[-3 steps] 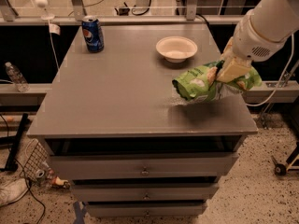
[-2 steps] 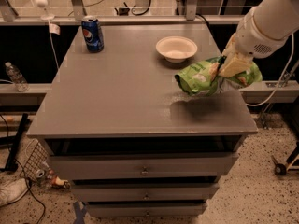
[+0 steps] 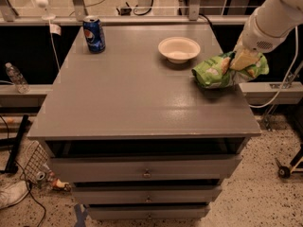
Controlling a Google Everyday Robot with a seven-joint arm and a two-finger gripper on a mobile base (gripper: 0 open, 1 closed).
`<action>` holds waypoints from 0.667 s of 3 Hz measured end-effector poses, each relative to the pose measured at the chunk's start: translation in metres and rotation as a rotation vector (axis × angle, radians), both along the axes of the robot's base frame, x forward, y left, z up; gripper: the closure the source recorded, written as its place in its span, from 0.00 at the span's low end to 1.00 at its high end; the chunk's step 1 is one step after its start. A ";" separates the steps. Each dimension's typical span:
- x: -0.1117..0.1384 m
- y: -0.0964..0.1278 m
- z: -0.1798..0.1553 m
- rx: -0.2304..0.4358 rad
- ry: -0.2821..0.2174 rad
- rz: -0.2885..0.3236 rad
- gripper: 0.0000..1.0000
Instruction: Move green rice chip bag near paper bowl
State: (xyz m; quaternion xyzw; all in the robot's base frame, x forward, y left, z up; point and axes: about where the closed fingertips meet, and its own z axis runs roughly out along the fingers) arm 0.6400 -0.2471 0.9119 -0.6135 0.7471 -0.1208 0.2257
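The bag (image 3: 215, 72) is sitting farther toward the right edge and the far side of the counter (image 3: 132, 98) than a second ago, and closer to the bowl (image 3: 179, 49), which is staying where it was. The gripper (image 3: 244, 60) is hanging over the far half of the right edge, its fingers pinching the bag's middle. The bag's long axis is running left to right, roughly in line with the front edge. Its free left end is pointing toward the counter's middle and dipping slightly, and its right end is reaching past the right edge. I cannot tell whether it is touching the counter or hanging just above it. The bowl is standing near the far edge, right of centre, just beside the bag's left end but apart from it. A can (image 3: 94, 34) is standing near the far left corner.
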 end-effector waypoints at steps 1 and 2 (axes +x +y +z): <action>0.022 -0.010 -0.011 0.002 0.000 -0.012 1.00; 0.041 -0.009 -0.016 0.024 -0.009 0.001 1.00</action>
